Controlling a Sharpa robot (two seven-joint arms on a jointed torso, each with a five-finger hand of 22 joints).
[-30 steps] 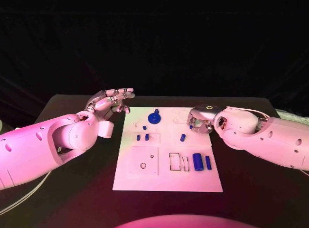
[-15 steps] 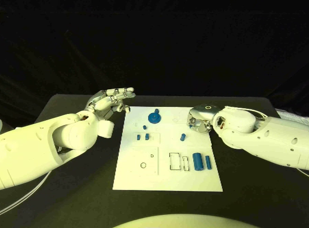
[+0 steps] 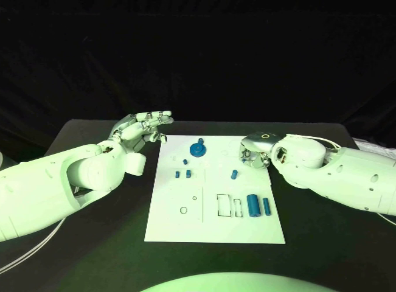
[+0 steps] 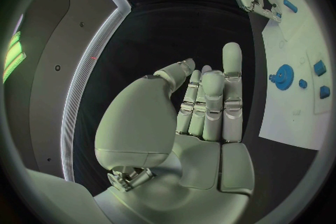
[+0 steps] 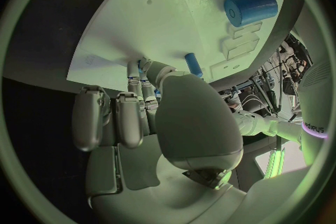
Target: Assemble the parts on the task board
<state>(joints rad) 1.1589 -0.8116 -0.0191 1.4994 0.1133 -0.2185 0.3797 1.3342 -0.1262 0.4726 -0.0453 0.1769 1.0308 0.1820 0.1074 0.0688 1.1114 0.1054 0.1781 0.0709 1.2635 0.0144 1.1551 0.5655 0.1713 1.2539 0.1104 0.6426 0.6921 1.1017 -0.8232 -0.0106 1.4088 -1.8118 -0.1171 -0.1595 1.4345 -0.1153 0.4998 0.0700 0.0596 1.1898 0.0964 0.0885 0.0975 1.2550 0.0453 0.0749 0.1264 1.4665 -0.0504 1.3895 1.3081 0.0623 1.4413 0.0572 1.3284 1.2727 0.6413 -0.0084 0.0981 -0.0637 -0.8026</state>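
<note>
I judge the assembly barely begun — the small blue parts (image 3: 252,205) mostly lie loose on the flat white task board (image 3: 213,228). My right hand (image 3: 253,157) works its far right edge (grip hidden — cannot tell); my left hand (image 3: 143,128) hovers beside it, fingers apart, holding nothing.

Right robot hand (image 3: 255,155) fingertips hidden behind own palm; grasp unclear.

Task board (image 3: 213,228): white rectangular plate lying flat mid-table, long side running away from the robot. Blue parts sitting on it: a gear-like round piece (image 3: 198,149) near the far edge, small pegs (image 3: 183,174) toward the left, one short peg (image 3: 235,175) mid-board, a thick cylinder (image 3: 252,205) lying beside a slimmer rod (image 3: 267,206) at right.
</note>
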